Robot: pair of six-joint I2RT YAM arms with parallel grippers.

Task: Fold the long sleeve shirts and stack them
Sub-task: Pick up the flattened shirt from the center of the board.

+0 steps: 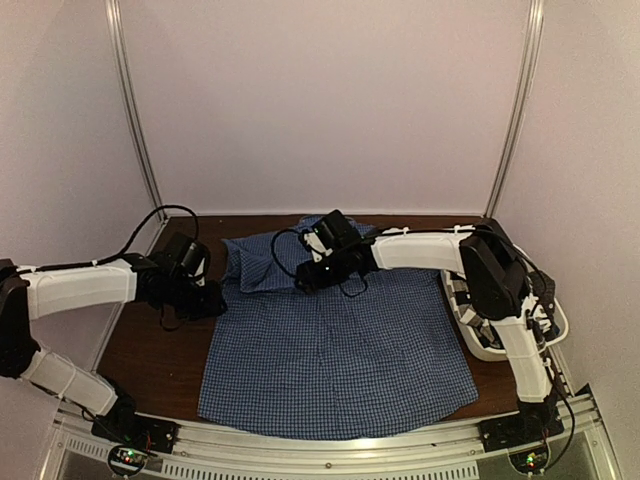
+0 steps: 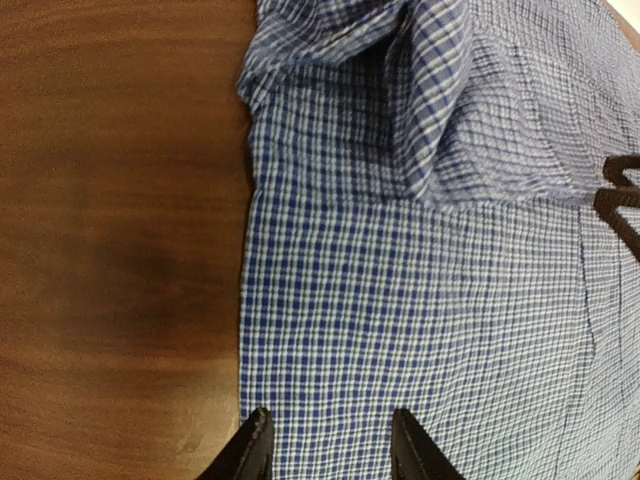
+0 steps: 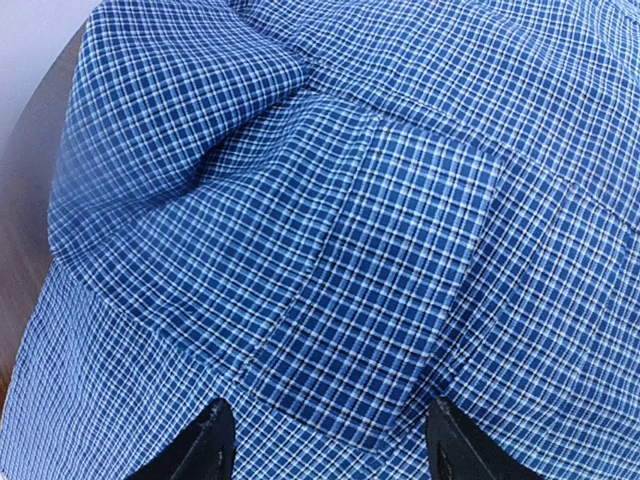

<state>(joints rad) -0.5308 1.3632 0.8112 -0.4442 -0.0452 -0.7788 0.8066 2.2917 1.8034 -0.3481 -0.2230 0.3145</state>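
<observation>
A blue gingham shirt [image 1: 340, 350] lies spread flat on the brown table [image 1: 150, 345], with its collar end bunched at the back. My left gripper [image 1: 205, 297] is open and empty at the shirt's left edge. In the left wrist view, that gripper [image 2: 330, 445] has its fingers over the shirt, one right at its edge [image 2: 400, 330]. My right gripper [image 1: 310, 275] is open and empty, low over the upper middle of the shirt. In the right wrist view, that gripper [image 3: 325, 445] hovers just over the hem of a folded-in sleeve. The black-and-white check shirt is not clearly in view.
A white plastic tub [image 1: 500, 345] stands at the table's right edge, mostly hidden behind my right arm; something black and white [image 1: 462, 300] shows in it. White walls close in the back and both sides. Bare table [image 2: 120, 250] lies left of the shirt.
</observation>
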